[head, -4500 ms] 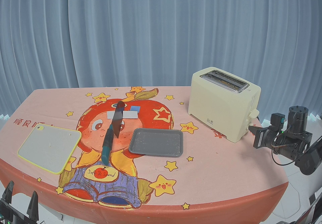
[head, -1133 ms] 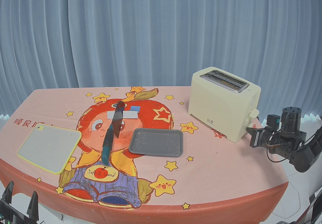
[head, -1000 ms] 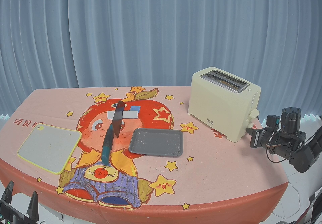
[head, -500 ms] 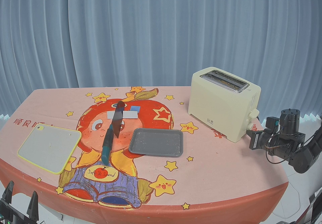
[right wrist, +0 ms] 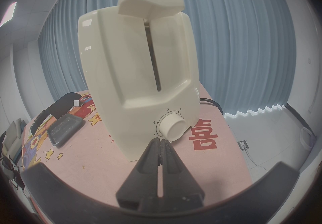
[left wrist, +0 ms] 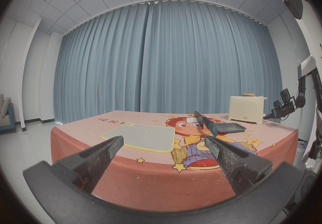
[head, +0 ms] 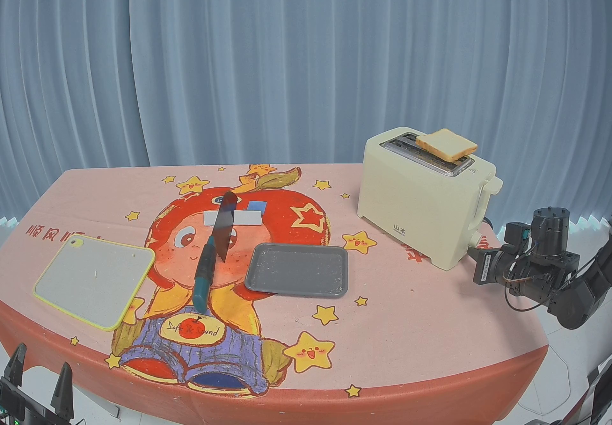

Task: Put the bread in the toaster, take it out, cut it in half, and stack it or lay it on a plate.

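The bread (head: 446,144) is sitting tilted on top of the toaster (head: 421,203), over its slots, with the lever (right wrist: 151,2) at the top of its travel; taking the slice out is looking like the step in hand, calling for a light pinch on its free edge and a straight lift; the right end effector (right wrist: 160,144) is pointing at the toaster's end just under the dial (right wrist: 171,126), fingers pressed together, gripping nothing; the left end effector (left wrist: 163,140) is hanging wide open and empty off the bench's (head: 414,331) near edge.
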Tool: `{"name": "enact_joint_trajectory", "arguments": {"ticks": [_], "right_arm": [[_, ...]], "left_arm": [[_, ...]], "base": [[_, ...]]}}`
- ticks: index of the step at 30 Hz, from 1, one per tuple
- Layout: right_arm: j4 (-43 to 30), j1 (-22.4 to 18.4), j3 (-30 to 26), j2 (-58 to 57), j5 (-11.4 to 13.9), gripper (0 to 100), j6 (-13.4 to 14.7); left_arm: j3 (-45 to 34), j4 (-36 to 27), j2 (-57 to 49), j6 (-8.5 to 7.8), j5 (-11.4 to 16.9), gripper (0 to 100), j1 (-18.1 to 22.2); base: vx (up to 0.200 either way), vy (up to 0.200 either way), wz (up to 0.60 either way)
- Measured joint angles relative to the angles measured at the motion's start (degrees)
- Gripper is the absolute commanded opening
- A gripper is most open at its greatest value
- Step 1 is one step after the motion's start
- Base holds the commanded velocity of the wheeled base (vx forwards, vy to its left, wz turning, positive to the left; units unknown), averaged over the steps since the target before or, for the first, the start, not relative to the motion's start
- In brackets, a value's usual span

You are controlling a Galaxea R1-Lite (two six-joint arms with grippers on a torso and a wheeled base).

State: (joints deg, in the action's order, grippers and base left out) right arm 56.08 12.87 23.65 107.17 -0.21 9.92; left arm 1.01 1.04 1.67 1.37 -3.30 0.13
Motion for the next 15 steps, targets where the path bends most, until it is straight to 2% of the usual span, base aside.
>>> {"name": "enact_joint_trajectory", "arguments": {"ticks": [15], "right_arm": [[0.09,0.11,-0.01,-0.06,0.02,0,-0.05]], "left_arm": [[0.0,-0.02,0.0,0.02,-0.02,100,0.0]], "base": [[0.0,0.0,0.0]]}}
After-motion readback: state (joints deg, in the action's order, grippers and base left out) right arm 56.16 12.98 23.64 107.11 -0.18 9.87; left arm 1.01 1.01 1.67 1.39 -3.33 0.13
